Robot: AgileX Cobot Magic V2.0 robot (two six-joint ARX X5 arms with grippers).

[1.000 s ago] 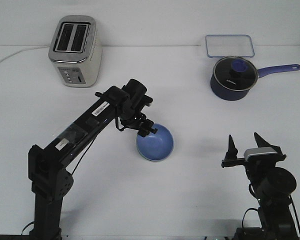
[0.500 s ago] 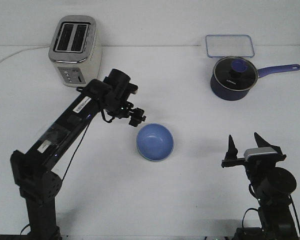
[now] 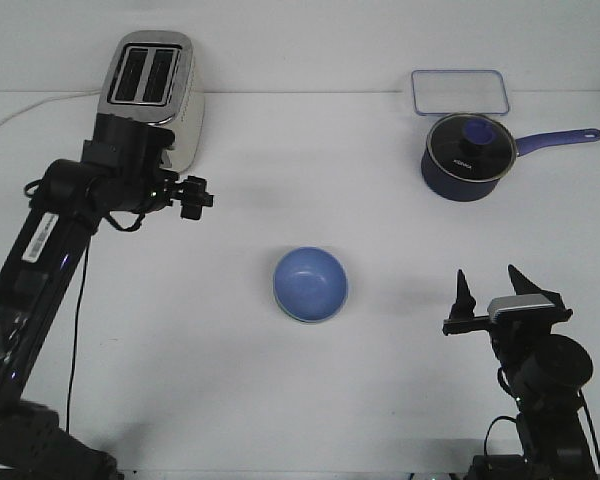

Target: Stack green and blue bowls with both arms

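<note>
The blue bowl (image 3: 310,283) sits upright in the middle of the table. A thin pale green rim (image 3: 311,319) shows under its near edge, so it appears nested in the green bowl. My left gripper (image 3: 194,198) hangs well to the left of the bowls and farther back, just in front of the toaster. Its fingers are apart and hold nothing. My right gripper (image 3: 493,287) stands at the near right with its fingers pointing up. It is open and empty, well clear of the bowls.
A silver toaster (image 3: 150,98) with a white cord stands at the back left, right behind the left arm. A dark blue saucepan (image 3: 466,155) with a glass lid and a clear rectangular container (image 3: 458,91) stand at the back right.
The left gripper has risen away from the blue bowl's rim and drawn back to the left toward the toaster. The bowl stays in place. The right arm has not moved.
</note>
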